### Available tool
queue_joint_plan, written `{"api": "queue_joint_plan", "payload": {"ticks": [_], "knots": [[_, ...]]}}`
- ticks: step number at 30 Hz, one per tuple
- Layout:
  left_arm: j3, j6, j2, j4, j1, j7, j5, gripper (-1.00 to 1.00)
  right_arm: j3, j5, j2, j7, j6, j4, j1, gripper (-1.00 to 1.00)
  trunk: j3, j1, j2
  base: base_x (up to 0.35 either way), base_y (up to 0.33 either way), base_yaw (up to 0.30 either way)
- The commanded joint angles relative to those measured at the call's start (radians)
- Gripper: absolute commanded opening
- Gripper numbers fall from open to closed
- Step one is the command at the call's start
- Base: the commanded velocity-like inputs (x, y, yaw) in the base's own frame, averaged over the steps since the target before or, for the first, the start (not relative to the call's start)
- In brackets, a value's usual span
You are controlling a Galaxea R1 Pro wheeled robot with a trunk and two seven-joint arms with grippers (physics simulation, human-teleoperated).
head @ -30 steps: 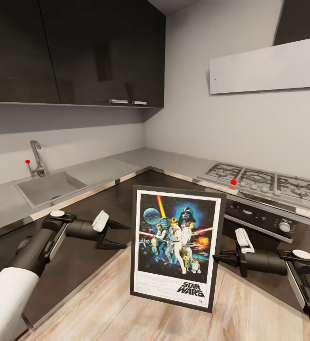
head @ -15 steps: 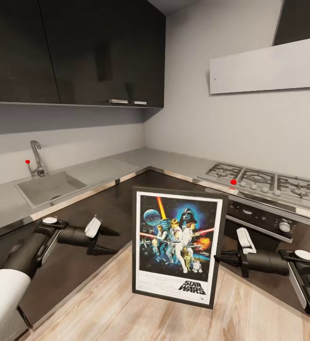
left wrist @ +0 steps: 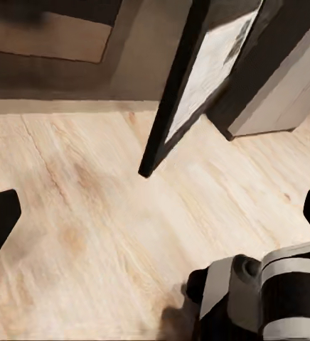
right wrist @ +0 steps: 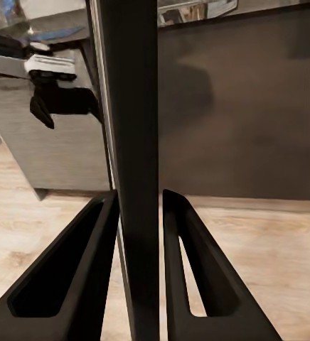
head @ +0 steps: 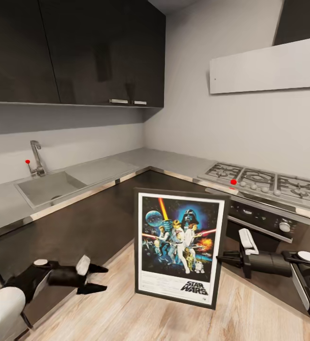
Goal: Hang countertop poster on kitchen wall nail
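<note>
Above the wooden floor (head: 126, 317), the poster (head: 179, 246) stands upright, edge pinched by the right gripper (head: 221, 258); left gripper (head: 98, 278) spread, well apart

Sink (head: 48, 188) w/ faucet (head: 37, 158), gas hob (head: 267, 182), dark upper cabinets (head: 74, 52).

The poster (head: 179, 247) has a thin black frame, a white border and bright figures on dark blue, with orange and red streaks and black "STAR WARS" lettering at the bottom. Behind the poster, the kitchen countertop (head: 103, 168) is pale grey with a metallic front edge over brown-black cabinet fronts (head: 79, 227). Below the poster, the floor (head: 141, 317) is light wood with darker grain. Above the countertop, the wall cabinets (head: 74, 52) are glossy black against a pale grey wall (head: 231, 128). Beside the poster, the right gripper (head: 222, 258) is black with a white pad, and the left gripper (head: 100, 278) is the same.
</note>
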Motion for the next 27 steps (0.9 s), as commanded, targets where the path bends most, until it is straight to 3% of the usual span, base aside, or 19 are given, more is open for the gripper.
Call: {"api": "queue_joint_plan", "payload": {"ticks": [1,2,6,8,15,18,19,24,27], "knots": [[-0.001,-0.048,0.000,0.066,-0.003,0.035,0.004,1.00,-0.006,-0.001,0.000,0.006,0.013,0.000,0.000,-1.00,-0.001,0.000,-0.001,0.000,0.000,0.000],[0.002,-0.126,-0.001,0.172,-0.003,0.084,0.009,1.00,-0.011,0.000,0.000,0.005,0.012,0.003,0.001,-1.00,-0.001,0.000,-0.001,0.000,0.000,0.000],[0.006,-0.191,-0.001,0.246,0.007,0.109,0.070,1.00,-0.014,0.002,0.000,0.004,0.011,0.005,0.002,-1.00,-0.001,0.000,-0.001,0.000,0.000,0.000],[0.007,-0.218,-0.001,0.270,0.073,0.151,0.158,1.00,-0.015,0.003,0.000,0.004,0.010,0.006,0.004,-1.00,-0.001,0.000,-0.001,0.000,0.000,0.000],[0.008,-0.257,-0.005,0.279,0.198,0.251,0.251,1.00,-0.016,0.004,0.000,0.004,0.013,0.007,0.011,-1.00,-0.001,0.000,-0.001,0.000,0.000,0.000],[0.008,-0.290,-0.006,0.281,0.258,0.266,0.310,1.00,-0.017,0.002,0.000,0.003,0.017,0.007,0.014,-1.00,-0.001,0.000,-0.001,0.000,0.000,0.000],[0.008,-0.299,-0.007,0.281,0.282,0.269,0.350,1.00,-0.018,0.002,0.000,0.003,0.018,0.007,0.014,-1.00,-0.001,0.000,-0.001,0.000,0.000,0.000],[0.008,-0.313,-0.009,0.282,0.373,0.277,0.481,1.00,-0.051,0.001,0.001,0.002,0.020,0.007,0.016,-1.00,-0.001,0.000,-0.001,0.000,0.000,0.000],[0.009,-0.314,-0.007,0.282,0.397,0.288,0.504,1.00,-0.057,0.002,0.000,0.002,0.020,0.007,0.016,-1.00,-0.001,0.000,-0.001,0.000,0.000,0.000]]}}
